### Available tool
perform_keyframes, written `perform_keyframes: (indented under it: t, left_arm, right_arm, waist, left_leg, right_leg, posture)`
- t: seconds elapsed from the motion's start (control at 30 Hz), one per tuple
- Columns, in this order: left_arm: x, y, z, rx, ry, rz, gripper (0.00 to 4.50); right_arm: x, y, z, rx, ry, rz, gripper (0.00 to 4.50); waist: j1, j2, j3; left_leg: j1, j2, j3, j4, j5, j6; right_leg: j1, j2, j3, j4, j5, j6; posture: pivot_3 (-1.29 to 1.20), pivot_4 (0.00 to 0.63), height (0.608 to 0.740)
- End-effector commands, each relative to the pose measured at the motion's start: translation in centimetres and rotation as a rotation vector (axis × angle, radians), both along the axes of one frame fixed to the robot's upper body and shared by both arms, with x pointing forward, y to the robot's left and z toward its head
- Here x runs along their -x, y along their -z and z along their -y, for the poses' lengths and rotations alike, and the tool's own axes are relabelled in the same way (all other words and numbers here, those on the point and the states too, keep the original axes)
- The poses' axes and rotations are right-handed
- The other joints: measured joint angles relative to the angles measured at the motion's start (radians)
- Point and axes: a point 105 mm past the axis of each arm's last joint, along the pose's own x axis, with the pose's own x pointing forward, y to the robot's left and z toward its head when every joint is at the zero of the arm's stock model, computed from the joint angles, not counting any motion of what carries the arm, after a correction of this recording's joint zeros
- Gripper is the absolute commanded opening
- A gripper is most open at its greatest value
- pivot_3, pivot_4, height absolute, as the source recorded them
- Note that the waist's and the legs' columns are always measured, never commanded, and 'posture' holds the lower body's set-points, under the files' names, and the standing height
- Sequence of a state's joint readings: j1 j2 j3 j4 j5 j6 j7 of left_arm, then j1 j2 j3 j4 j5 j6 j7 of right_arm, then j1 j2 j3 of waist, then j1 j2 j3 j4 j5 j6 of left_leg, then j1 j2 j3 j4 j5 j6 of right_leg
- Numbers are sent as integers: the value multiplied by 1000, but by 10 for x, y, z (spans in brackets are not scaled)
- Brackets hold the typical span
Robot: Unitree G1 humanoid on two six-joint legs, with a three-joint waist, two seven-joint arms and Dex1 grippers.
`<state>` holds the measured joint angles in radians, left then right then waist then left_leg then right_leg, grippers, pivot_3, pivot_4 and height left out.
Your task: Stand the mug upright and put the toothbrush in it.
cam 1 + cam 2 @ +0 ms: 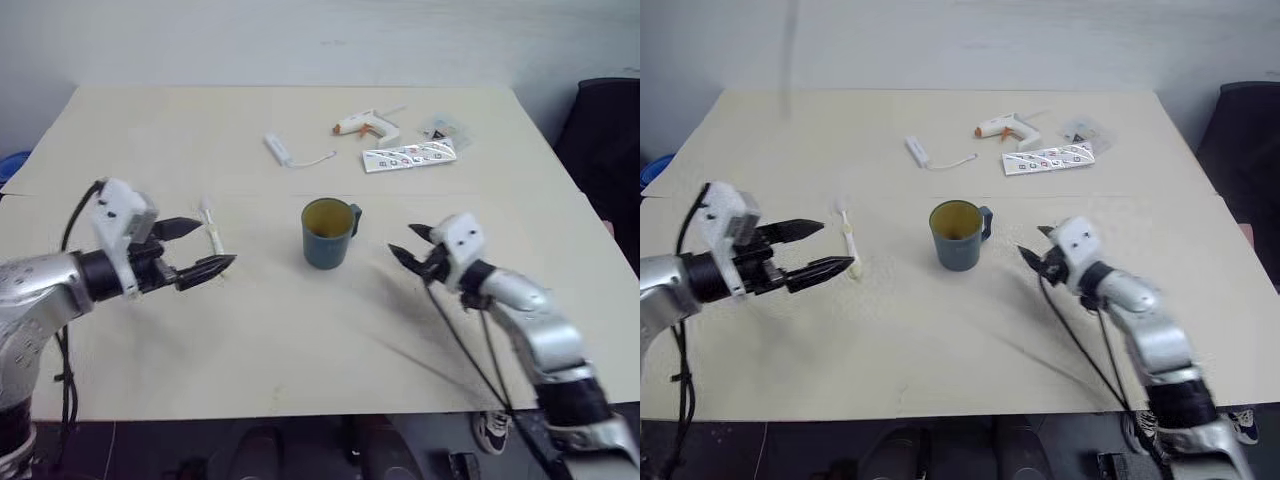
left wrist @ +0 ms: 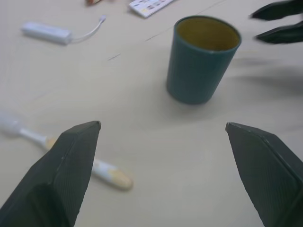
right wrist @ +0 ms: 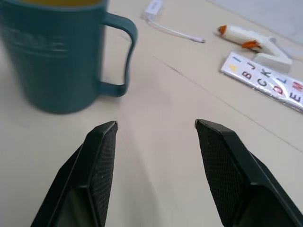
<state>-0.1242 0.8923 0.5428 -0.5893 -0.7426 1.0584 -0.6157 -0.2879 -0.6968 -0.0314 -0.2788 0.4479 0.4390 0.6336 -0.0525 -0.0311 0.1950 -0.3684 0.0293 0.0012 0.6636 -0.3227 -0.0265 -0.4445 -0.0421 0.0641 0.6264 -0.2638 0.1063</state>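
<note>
Both arms reach forward, left gripper (image 1: 208,247) and right gripper (image 1: 407,243) with fingers spread, holding nothing.

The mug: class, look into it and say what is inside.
The mug stands upright with its mouth open, showing a bare yellowish inner wall. The toothbrush lies on the table beside it, not in it. The mug's floor is hidden by its rim.

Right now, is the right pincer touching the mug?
Apart. In the right wrist view, bare table shows between the open right pincer and the upright mug; both head views show a gap too.
</note>
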Motion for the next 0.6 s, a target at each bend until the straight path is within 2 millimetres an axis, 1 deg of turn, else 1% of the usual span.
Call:
perform_keyframes:
  t: [0.03,0.1,0.13,0.17,0.2,0.23,0.27,0.33,0.37,0.4,0.43,0.47,0.5,0.53,0.57,0.6]
  left_arm:
    - [34,8,-40,-128,-150,-63,4500]
    - [64,22,-63,-198,-111,-152,4500]
    - [74,27,-81,-215,-144,-201,4500]
    - [78,31,-104,-241,-216,-229,4500]
    - [76,31,-121,-271,-280,-220,4500]
    - [72,29,-132,-281,-334,-211,4500]
    - [65,26,-133,-268,-347,-189,4500]
    - [45,16,-110,-154,-302,-138,4500]
    - [31,12,-95,-83,-284,-109,4500]
    - [17,12,-82,-21,-285,-105,4500]
    - [3,13,-73,22,-305,-111,4500]
    - [-11,15,-65,60,-334,-122,4500]
    - [-24,17,-57,97,-359,-141,4500]
    - [-36,19,-48,139,-380,-170,4500]
    - [-50,23,-35,179,-393,-211,4500]
    - [-63,28,-22,196,-407,-257,4500]
  right_arm:
    - [59,-36,-12,-35,-311,-84,2711]
    - [82,-40,-11,-5,-410,-152,2711]
    - [87,-42,-10,0,-423,-170,2711]
    - [90,-45,-8,-1,-423,-181,2711]
    - [90,-47,-7,-2,-418,-177,2711]
    - [89,-49,-6,-4,-410,-177,2711]
    - [88,-50,-5,1,-409,-173,2711]
    - [86,-53,-5,15,-417,-165,2711]
    - [85,-56,-7,11,-426,-158,2711]
    - [85,-59,-9,3,-438,-149,2711]
    - [84,-62,-13,-4,-450,-140,2711]
    - [84,-65,-16,-7,-462,-131,2711]
    - [83,-67,-19,-5,-476,-122,2711]
    - [83,-69,-23,1,-488,-113,2711]
    - [83,-72,-27,3,-502,-101,2711]
    - [82,-75,-31,0,-514,-88,2711]
  waist:
    - [-5,0,0]
    - [-5,-1,0]
    - [-4,-2,0]
    - [-1,-2,0]
    - [3,-2,0]
    - [9,-2,0]
    - [21,-2,0]
    - [31,0,1]
    - [37,2,0]
    - [38,3,0]
    - [40,3,1]
    - [42,4,1]
    - [41,3,0]
    - [41,3,0]
    - [40,2,-1]
    - [40,0,-2]
  left_leg:
    - [0,0,0,0,0,0]
    - [3,0,1,0,0,0]
    - [4,0,2,-1,0,0]
    - [6,0,5,-1,0,0]
    - [8,0,7,-1,0,0]
    - [12,0,7,-1,0,0]
    - [14,0,5,-1,0,0]
    - [17,0,1,0,0,0]
    - [17,1,-1,0,0,0]
    - [17,2,-2,0,0,-1]
    - [15,4,-2,-1,0,-1]
    - [15,6,-2,-1,0,-2]
    - [16,4,-1,-1,-1,-2]
    - [14,2,-2,-1,-1,-2]
    - [14,0,-3,-1,-4,-1]
    - [11,-2,-2,1,-5,0]
  right_leg:
    - [0,1,0,-1,0,0]
    - [0,2,0,-4,-2,-4]
    - [2,3,-1,-5,-3,-5]
    - [2,3,-2,-4,-4,-8]
    - [4,4,-4,-5,-11,-20]
    - [9,4,-4,-6,-15,-27]
    - [11,5,-5,-6,-15,-27]
    - [18,5,-6,-13,-13,-26]
    - [18,6,-7,-21,-11,-26]
    - [21,6,-9,-29,-7,-26]
    - [24,5,-9,-32,-5,-24]
    - [31,3,-9,-35,-3,-23]
    - [31,0,-8,-34,-1,-18]
    - [30,-1,-7,-32,6,-5]
    - [29,-2,-7,-30,10,3]
    - [26,-2,-7,-29,11,5]
  posture:
    - [0,150,740]
    - [0,150,740]
    - [0,150,740]
    - [0,150,740]
    - [0,150,740]
    - [0,150,740]
    - [0,150,740]
    - [0,150,740]
    - [0,150,740]
    - [0,150,740]
    - [0,150,740]
    - [0,150,740]
    - [0,150,740]
    - [0,150,740]
    - [0,150,740]
    - [0,150,740]
